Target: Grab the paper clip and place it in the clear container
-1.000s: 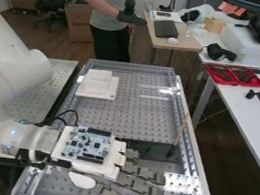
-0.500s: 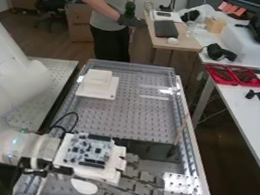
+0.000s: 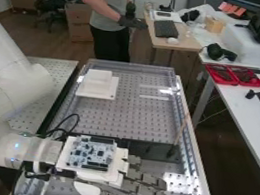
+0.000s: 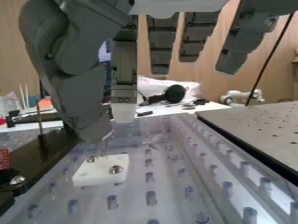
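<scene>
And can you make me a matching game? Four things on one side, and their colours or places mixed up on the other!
Things:
1. circuit board
2. trays
3. white block with a step
4. thin stick

Colours and places:
A. red, on the table at the right of the high view
B. light brown and tilted
C. on top of the base of the hand
D. near the far end of the bench

Right pairs: 1-C, 2-A, 3-D, 4-B
</scene>
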